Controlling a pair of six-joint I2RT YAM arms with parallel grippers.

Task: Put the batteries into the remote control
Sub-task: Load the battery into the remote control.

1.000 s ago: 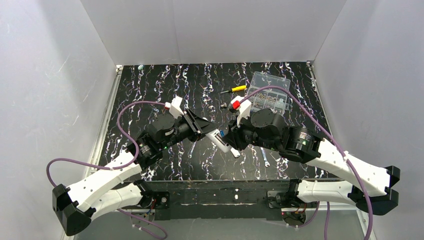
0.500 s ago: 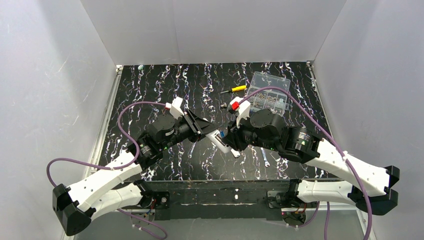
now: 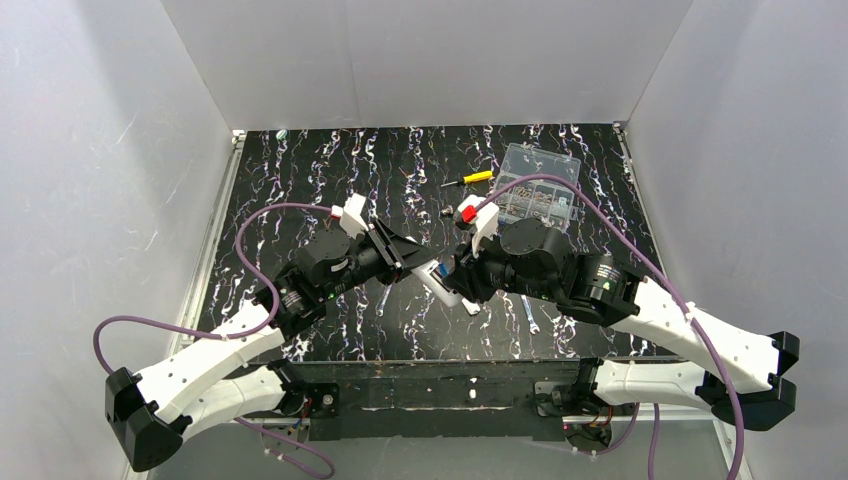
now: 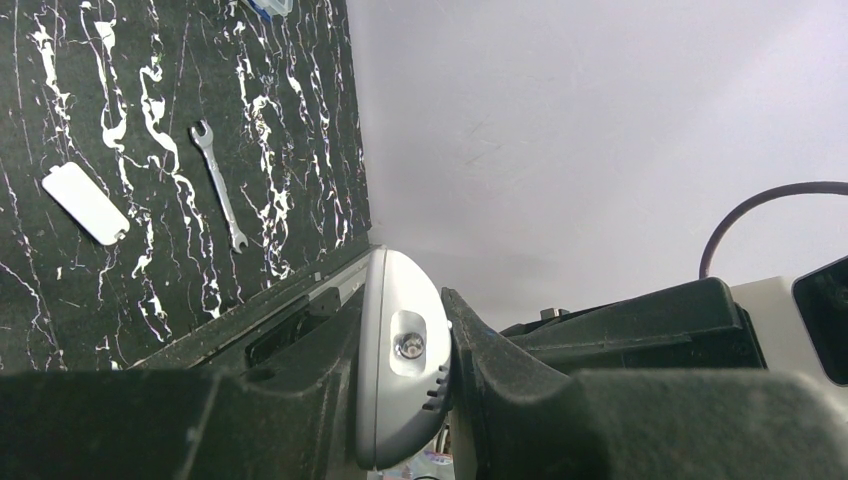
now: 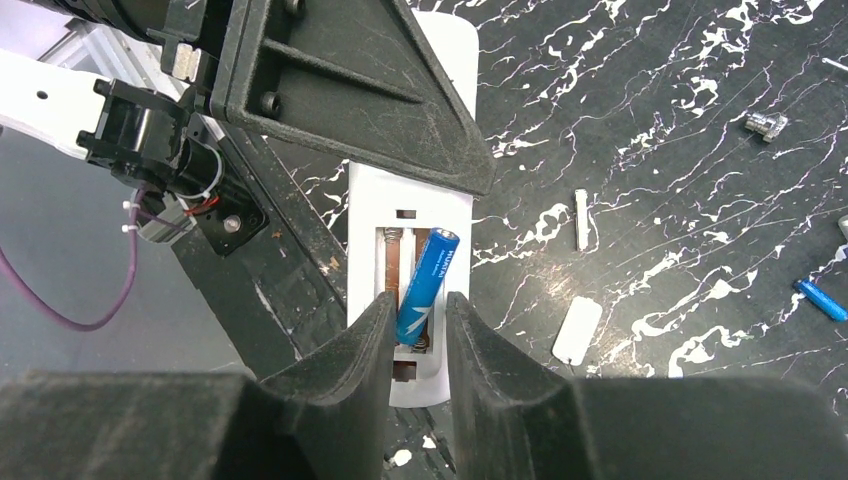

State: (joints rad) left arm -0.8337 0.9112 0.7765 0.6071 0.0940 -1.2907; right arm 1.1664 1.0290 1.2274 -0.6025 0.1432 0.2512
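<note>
My left gripper (image 4: 400, 330) is shut on the remote control (image 4: 395, 300), whose rounded end shows edge-on between the fingers. It holds the white handset (image 5: 362, 250) above the table with the open battery bay facing up. One blue battery (image 5: 425, 285) lies tilted in the bay, its lower end against the spring. My right gripper (image 5: 420, 305) straddles that lower end with its jaws slightly apart. The battery touches the left finger (image 5: 350, 350) and a gap shows at the other. A second battery (image 5: 822, 300) lies on the table to the right. In the top view the two grippers (image 3: 405, 258) (image 3: 455, 280) meet at the remote (image 3: 445, 287).
The white battery cover (image 5: 577, 331) lies on the black marbled table beside the remote. A silver wrench (image 3: 528, 313) lies near the front edge. At the back right are a clear compartment box (image 3: 540, 185) and a yellow-handled screwdriver (image 3: 468, 179). A small metal part (image 5: 766, 124) lies nearby.
The right wrist has edged slightly left over the remote. The left arm and the remote have not moved.
</note>
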